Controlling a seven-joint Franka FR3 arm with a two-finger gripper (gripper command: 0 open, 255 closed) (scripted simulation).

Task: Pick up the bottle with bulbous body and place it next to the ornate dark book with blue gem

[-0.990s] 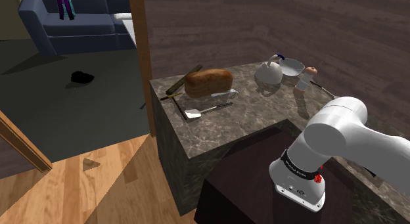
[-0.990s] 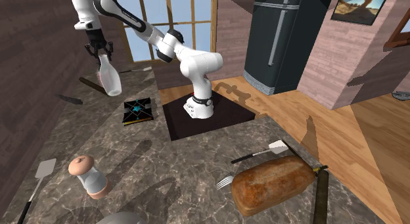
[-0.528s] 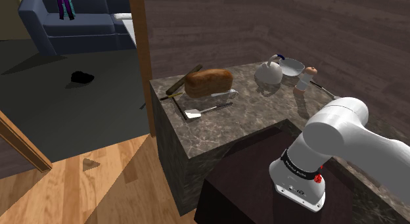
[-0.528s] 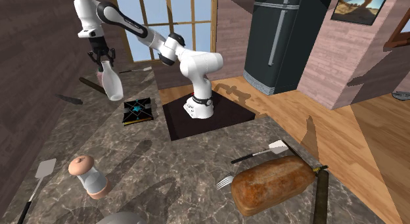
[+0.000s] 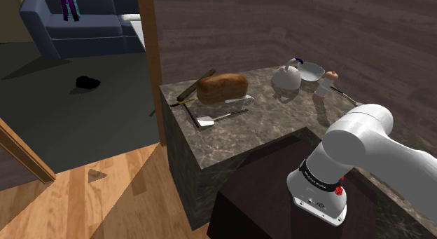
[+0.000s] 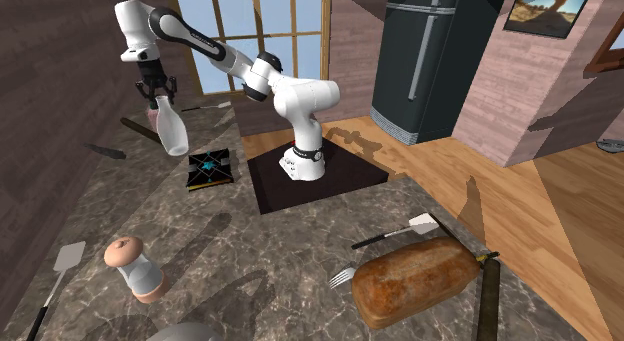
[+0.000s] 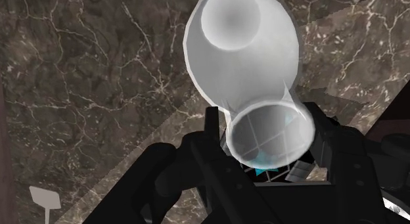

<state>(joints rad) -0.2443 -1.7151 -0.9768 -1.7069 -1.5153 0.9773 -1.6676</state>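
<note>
My gripper (image 6: 158, 93) is pinched on the neck of the bottle (image 6: 172, 130), a plain white piece with a narrow neck and a bulbous body. In the wrist view my two black fingers (image 7: 211, 127) clasp that neck from either side, just below its open mouth. The round body swells out beyond them over the dark veined marble countertop (image 7: 98, 71).

In the second exterior view the bottle hangs from me neck-up and a little tilted, its base swung slightly toward five o'clock. It hangs well clear of the stone, not touching it.

The ornate dark book (image 6: 208, 171) lies flat on the countertop with a blue gem at the centre of its cover. The bottle is near it but apart, at about eleven o'clock from the book in the second exterior view. My stand (image 6: 330, 189) sits just beside the book at three o'clock.

Well apart from all this, at the second exterior view's six o'clock end of the counter, a pepper mill (image 6: 135, 268) stands upright with a spatula (image 6: 68, 257) at its nine o'clock. A loaf of bread (image 6: 415, 279) lies at the mill's three o'clock. A dark refrigerator (image 6: 430, 59) stands on the wooden floor at one o'clock from my stand.
</note>
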